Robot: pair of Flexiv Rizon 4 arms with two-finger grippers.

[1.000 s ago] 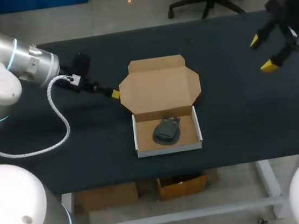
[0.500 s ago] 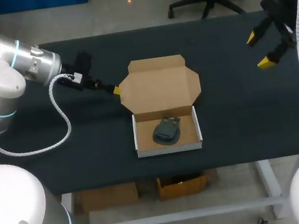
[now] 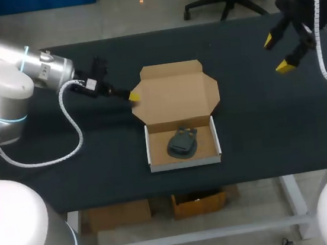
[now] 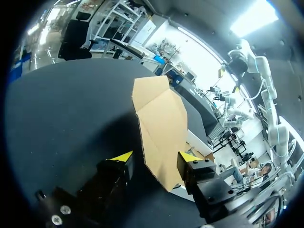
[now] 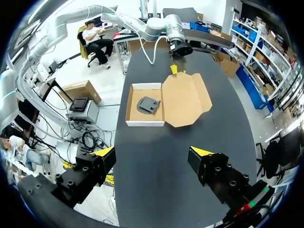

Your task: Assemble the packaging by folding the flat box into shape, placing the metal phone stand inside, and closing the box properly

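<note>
A cardboard box (image 3: 157, 165) sits mid-table with its lid (image 3: 175, 94) lying open behind it. The dark metal phone stand (image 3: 182, 142) rests inside the tray. My left gripper (image 3: 133, 95) is at the lid's left corner. In the left wrist view the lid's edge (image 4: 159, 128) runs in between the fingers of the left gripper (image 4: 156, 156), which is open, with a gap on one side. My right gripper (image 3: 280, 53) hangs open, high over the far right of the table, well away from the box (image 5: 133, 97), lid (image 5: 187, 95) and stand (image 5: 148, 104).
The black table (image 3: 259, 122) spreads wide on both sides of the box. A white cable loops from the left arm (image 3: 72, 131) over the table's left part.
My left gripper has slid right until its tips reach the lid's left corner, and its fingers have drawn closer together. My right gripper has drifted slightly left.
</note>
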